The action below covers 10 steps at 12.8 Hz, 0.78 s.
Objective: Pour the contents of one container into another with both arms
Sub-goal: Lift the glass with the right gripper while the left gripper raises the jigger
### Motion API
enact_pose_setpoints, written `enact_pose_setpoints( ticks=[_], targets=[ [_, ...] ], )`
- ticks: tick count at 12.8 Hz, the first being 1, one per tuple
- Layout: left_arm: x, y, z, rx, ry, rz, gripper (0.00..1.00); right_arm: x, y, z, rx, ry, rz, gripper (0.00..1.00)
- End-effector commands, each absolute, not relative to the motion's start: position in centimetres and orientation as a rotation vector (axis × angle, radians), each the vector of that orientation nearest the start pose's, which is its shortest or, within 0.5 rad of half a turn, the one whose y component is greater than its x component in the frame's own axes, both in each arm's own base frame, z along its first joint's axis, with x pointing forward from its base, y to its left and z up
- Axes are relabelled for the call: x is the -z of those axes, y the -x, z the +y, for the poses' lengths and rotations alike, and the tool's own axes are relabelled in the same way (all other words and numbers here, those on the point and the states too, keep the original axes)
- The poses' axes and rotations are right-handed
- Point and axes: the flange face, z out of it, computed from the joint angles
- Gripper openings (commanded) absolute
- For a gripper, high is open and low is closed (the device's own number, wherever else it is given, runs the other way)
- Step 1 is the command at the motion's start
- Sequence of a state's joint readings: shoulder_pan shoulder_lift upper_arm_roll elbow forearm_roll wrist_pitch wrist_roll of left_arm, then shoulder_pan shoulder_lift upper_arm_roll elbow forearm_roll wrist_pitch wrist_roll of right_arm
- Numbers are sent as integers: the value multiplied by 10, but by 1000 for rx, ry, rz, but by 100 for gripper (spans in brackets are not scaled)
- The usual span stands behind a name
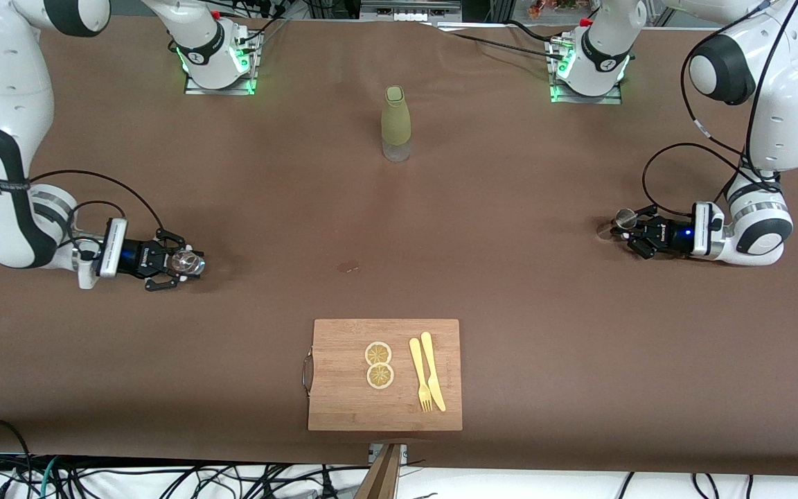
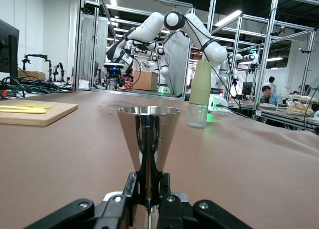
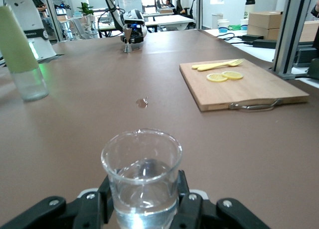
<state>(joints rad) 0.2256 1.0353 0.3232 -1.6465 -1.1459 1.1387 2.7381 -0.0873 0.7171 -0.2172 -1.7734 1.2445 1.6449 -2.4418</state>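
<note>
The clear glass tumbler (image 1: 190, 261) (image 3: 142, 174) is held upright between the fingers of my right gripper (image 1: 183, 263) (image 3: 143, 201), low at the right arm's end of the table. My right gripper is shut on its thick base. The silvery hourglass jigger (image 1: 625, 218) (image 2: 148, 134) stands upright at the left arm's end. My left gripper (image 1: 632, 229) (image 2: 148, 191) is shut on its narrow waist. The jigger also shows small and distant in the right wrist view (image 3: 127, 40). Both grippers lie sideways, close to the brown tabletop.
A tall olive-sleeved bottle (image 1: 395, 123) (image 2: 200, 92) (image 3: 20, 52) stands mid-table toward the arms' bases. A wooden cutting board (image 1: 343, 388) with two lemon slices (image 1: 379, 364) and a yellow fork and knife (image 1: 427, 374) lies near the front edge. A small spot (image 1: 349, 267) marks the cloth.
</note>
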Motion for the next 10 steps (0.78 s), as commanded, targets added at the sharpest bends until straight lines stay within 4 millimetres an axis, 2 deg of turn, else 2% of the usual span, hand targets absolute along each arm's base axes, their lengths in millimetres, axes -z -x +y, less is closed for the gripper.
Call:
enact_pose_setpoints(
  ticks=[1, 2, 5, 10],
  targets=[
    [-53, -526, 119, -1099, -1078, -1291, 0, -209, -598, -63, 908, 1632, -1388, 42],
    [-54, -535, 93, -1101, -1061, -1257, 0, -223, -598, -59, 898, 1661, -1385, 42],
    [-64, -567, 5, -1163, -995, -1233, 0, -258, -605, -30, 864, 1682, -1346, 42],
    [-93, -603, -112, -1089, -1085, -1232, 0, -322, -615, 7, 837, 1800, -1386, 42]
  ],
)
